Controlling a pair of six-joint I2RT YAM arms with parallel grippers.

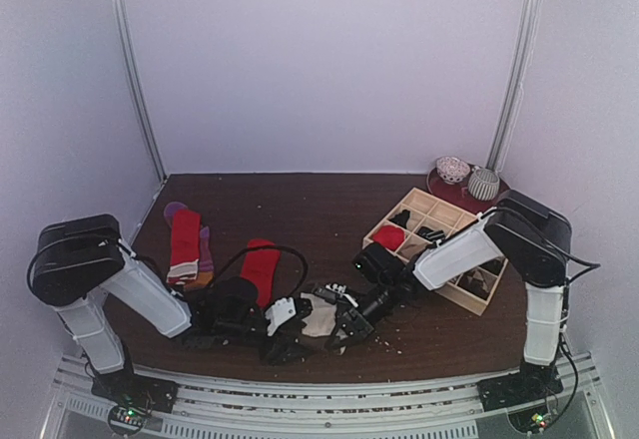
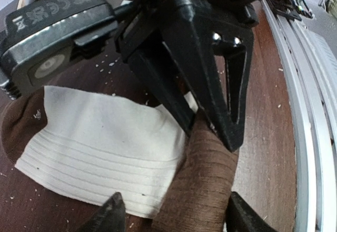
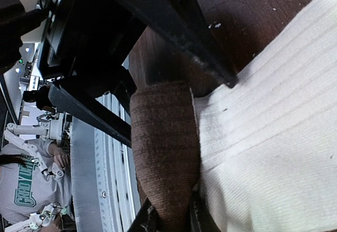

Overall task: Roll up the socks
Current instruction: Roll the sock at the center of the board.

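Cream sock [image 2: 100, 142]: ribbed knit, lying flat on the table [image 2: 263, 110] at front centre. Its brown end [image 2: 202, 184] is bunched into a thick, coarse ridge.
Right tool [image 3: 171, 219]: nearly closed, pinching that ridge.
Left tool [image 2: 176, 216]: spread, tips either side of the ridge; contact unclear from this angle.
Table: dark woodgrain, lint-flecked.
Red socks [image 1: 185, 239]: flat, at the left.
Pale wooden tray [image 1: 417, 196]: at the right.

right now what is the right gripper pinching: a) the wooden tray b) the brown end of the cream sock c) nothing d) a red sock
b: the right gripper is shut on the brown end of the cream sock, as the right wrist view shows.
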